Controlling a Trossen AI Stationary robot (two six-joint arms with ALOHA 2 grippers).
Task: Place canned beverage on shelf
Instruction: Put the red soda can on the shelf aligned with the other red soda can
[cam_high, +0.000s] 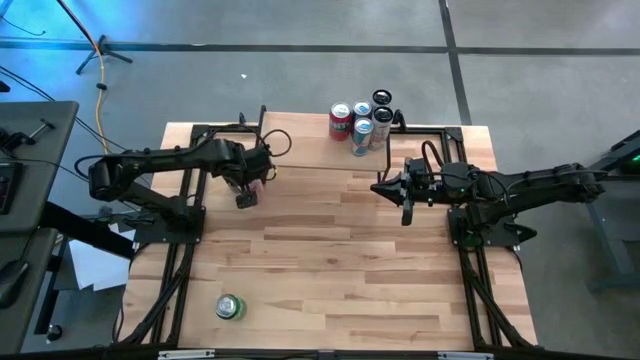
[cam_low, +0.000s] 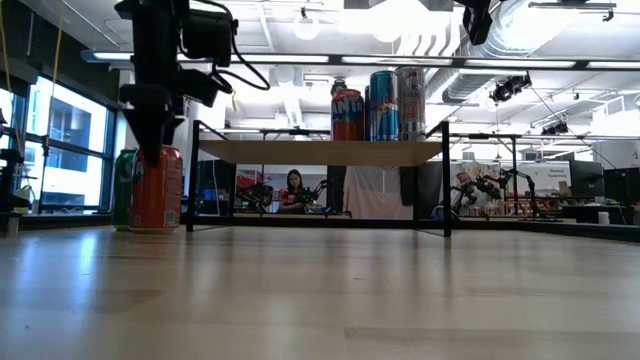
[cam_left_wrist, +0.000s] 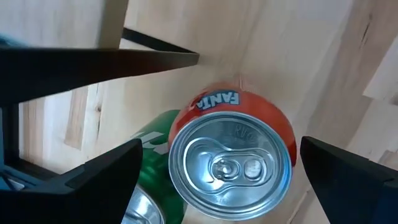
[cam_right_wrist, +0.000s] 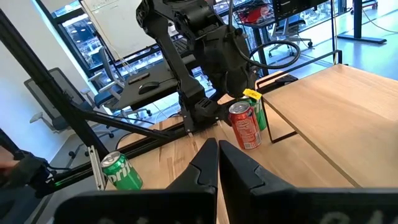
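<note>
1. Filling your left wrist view, the orange can (cam_left_wrist: 231, 158) stands upright on the table, "FANTA" readable on its side, a green can (cam_left_wrist: 152, 163) touching it.
2. Your left gripper (cam_high: 246, 198) hangs over that orange can with its jaws spread wide to either side of it, holding nothing.
3. Your right gripper (cam_high: 406, 200) waits above the right half of the table, jaws pressed together and empty.
4. You work on a pale wood-plank table (cam_high: 330, 270); beyond it the low view shows a bright workshop with ceiling lights, windows and a seated person (cam_low: 295, 190).
5. Your shelf (cam_low: 320, 151) stands at the table's far edge on thin black legs.
6. Count five cans on the shelf: one red (cam_high: 340, 121), two blue-and-silver (cam_high: 362, 128), two dark-topped (cam_high: 382, 98); the red one reads "FANTA".
7. Count three cans off the shelf: the orange and green pair beside the shelf's left end, and one green can (cam_high: 230, 307) alone at the near left, its label reading "Sprite".
</note>
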